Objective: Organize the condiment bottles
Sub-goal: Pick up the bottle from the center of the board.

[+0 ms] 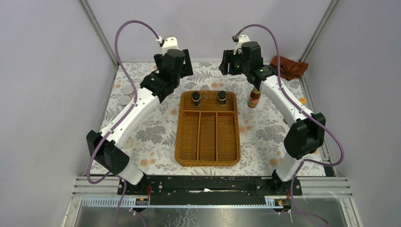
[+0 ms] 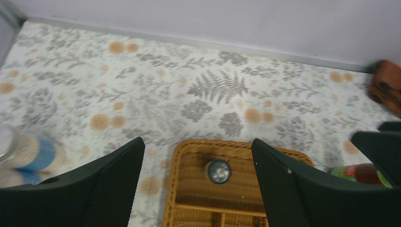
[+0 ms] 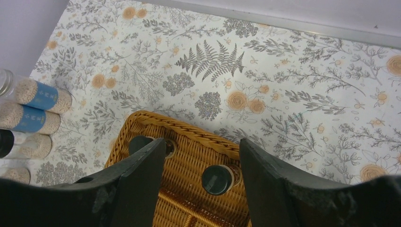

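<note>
Now two dark bottles are in, the rest wait outside

Left wrist view: the left gripper [image 2: 197,142] hangs over the far end of the tray [image 2: 171,189]. Its fingers are spread wide and nothing is between them. One dark bottle [image 2: 218,171] stands in the tray's far compartment. A blue-labelled shaker [image 2: 29,152] shows blurred at the left edge. A red bottle [image 2: 361,173] sits outside the tray on the right, with the cloth [image 2: 387,87] beyond it.

Right wrist view: the right gripper [image 3: 202,141] is over the tray too, fingers parted and pinching nothing. A second dark bottle [image 3: 216,179] shows clearly below it. The first is half hidden behind a finger. Off to the left are two shakers and a black-lidded jar [image 3: 14,144].

Top view: both dark bottles stand side by side in the far compartment, and the three long compartments have no bottle yet. The red bottle is upright just right of the tray, beneath the right arm. Two silver lids lie well left, beside the left arm.

The step in hand looks like fetching the next bottle. It would go best with each arm taking its own side:
- The left arm goes to the shakers.
- The right arm goes to the red bottle.

Each should come straight down, close squarely on the body and lift clear of the tray wall. Only one arm should be over the tray at a time, since the two grippers are near each other.
</note>
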`<state>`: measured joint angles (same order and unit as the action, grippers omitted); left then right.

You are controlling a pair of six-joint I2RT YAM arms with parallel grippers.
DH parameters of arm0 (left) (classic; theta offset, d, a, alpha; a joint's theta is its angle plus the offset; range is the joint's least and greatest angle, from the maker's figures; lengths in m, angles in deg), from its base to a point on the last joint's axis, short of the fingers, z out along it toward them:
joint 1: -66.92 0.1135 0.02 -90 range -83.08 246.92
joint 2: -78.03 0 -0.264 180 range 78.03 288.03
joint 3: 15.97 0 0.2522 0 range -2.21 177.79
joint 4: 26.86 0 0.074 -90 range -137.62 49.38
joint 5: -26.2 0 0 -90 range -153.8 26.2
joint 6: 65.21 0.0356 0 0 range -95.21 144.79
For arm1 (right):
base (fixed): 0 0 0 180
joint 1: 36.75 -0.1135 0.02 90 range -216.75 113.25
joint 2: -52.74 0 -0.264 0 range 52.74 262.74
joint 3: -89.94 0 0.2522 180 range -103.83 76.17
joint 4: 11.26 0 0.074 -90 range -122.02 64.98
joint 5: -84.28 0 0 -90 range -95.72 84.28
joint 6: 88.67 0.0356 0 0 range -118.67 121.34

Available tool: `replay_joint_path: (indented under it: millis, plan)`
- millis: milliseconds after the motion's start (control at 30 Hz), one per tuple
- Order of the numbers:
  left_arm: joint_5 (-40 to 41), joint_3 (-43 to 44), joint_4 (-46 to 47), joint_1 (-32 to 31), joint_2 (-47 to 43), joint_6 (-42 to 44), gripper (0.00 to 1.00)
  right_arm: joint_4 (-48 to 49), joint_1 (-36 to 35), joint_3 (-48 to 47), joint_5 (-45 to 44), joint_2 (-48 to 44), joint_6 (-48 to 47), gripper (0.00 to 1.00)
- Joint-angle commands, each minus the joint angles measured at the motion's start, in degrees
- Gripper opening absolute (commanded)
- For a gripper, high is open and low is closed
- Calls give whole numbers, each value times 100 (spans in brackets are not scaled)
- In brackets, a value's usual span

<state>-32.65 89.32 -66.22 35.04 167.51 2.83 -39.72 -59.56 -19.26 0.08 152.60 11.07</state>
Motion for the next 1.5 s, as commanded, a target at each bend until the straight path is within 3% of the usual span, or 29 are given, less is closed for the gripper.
replay_joint_path:
  millis: [0,367,1000,1467]
  plan:
    - [140,417,-1541,447,147,-398,88,252,40,186,184,-420,33,66]
    - [-376,847,-2706,1954,690,-660,88,402,47,491,282,-598,74,66]
    - [-421,586,-3032,3382,746,-1299,88,788,47,1150,452,-795,284,66]
    - [-1053,384,-2491,3869,944,-766,88,1110,39,1508,588,-884,441,66]
